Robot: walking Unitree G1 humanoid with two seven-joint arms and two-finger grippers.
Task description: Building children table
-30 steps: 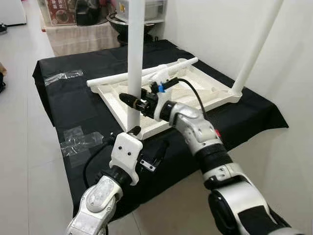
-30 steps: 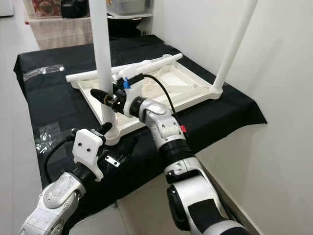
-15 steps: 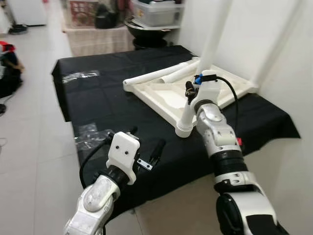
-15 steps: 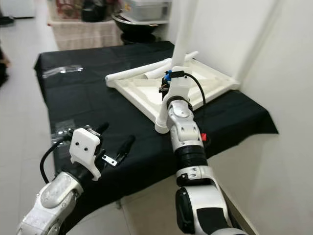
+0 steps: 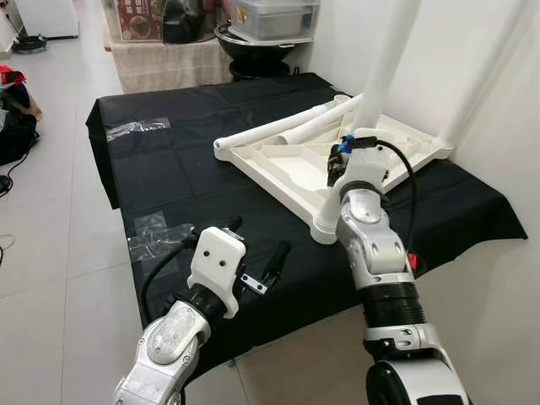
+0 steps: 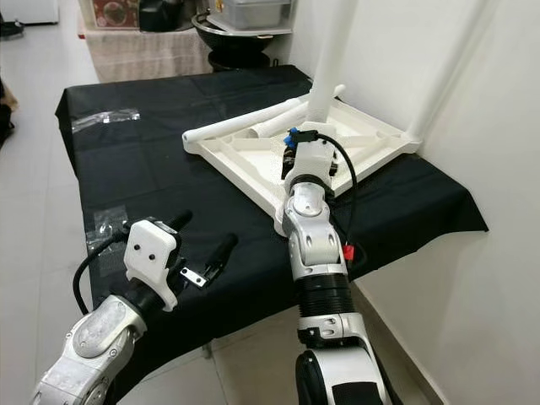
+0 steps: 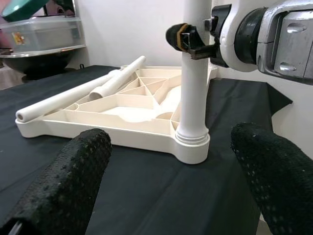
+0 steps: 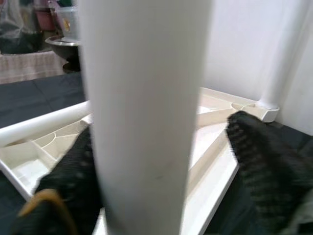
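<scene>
The white tabletop [image 5: 253, 165] lies upside down on the black cloth. One white leg [image 5: 371, 76] stands upright in its near corner socket, and a second upright leg [image 5: 451, 135] rises at the right corner by the wall. Two loose legs [image 5: 270, 132] lie across the far edge. My right gripper [image 5: 337, 159] is open astride the near leg a little above the socket; in the right wrist view one finger [image 8: 68, 181] lies against the leg and the other finger [image 8: 264, 161] stands off it. My left gripper [image 5: 249, 243] hovers open and empty over the cloth, facing the socket [image 7: 191, 144].
Clear tape patches [image 5: 156, 232] stick to the cloth near my left gripper, and another patch [image 5: 139, 128] lies at the far left. A white wall runs along the table's right side. A shelf with a bowl and a plastic box [image 5: 274, 17] stands behind. Tiled floor lies to the left.
The camera has swung, shifting the whole scene. My right forearm has turned from lying across the leg sideways to meeting it from the near side. The left gripper holds its place.
</scene>
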